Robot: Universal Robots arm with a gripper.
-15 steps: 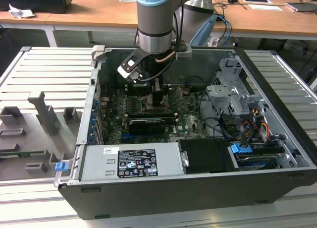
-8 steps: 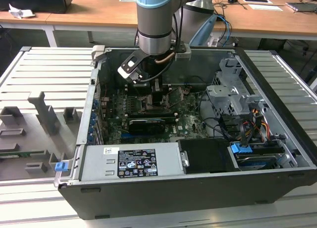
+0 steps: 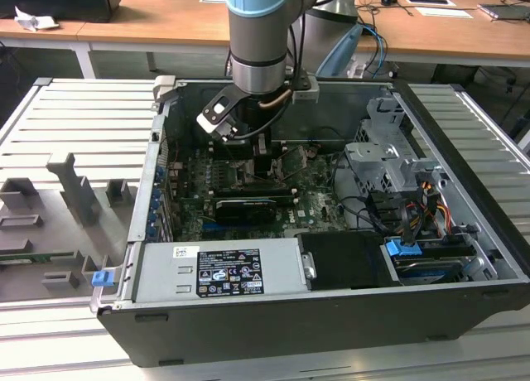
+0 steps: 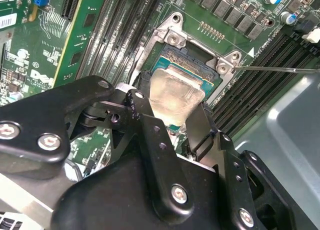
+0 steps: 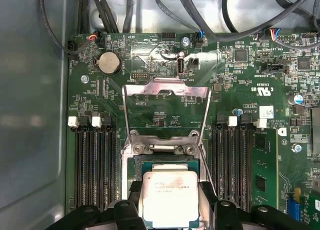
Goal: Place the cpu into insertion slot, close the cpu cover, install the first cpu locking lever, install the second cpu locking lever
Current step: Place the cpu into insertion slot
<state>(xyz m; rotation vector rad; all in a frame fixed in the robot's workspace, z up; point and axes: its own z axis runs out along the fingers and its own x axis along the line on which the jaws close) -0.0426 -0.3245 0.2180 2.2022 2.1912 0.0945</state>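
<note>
An open black computer case [image 3: 273, 331] lies on a slatted grey metal table [image 3: 74, 124] in the exterior view. The robot arm reaches down into the case, over the green circuit board [image 3: 315, 203].

The arm's black two-fingered claw [image 5: 171, 189] is closed on the cpu [image 5: 170, 202], a thin, pale silver square chip. One finger [image 5: 134, 192] presses against each of two opposite edges. In both wrist views the cpu sits squarely between the fingers, directly over the insertion slot [image 5: 165, 161], a dark square socket with a silver metal rim. Whether the chip rests in the socket or hangs just above it cannot be told.

The cpu cover [image 5: 167, 83], a thin silver metal frame with a cut-out middle, stands swung open beyond the slot, apart from the claw. Long black memory slots [image 5: 95, 165] run along both sides of the socket. In the second wrist view a thin metal lever rod [image 4: 280, 69] juts out from one corner of the socket's rim.
</note>
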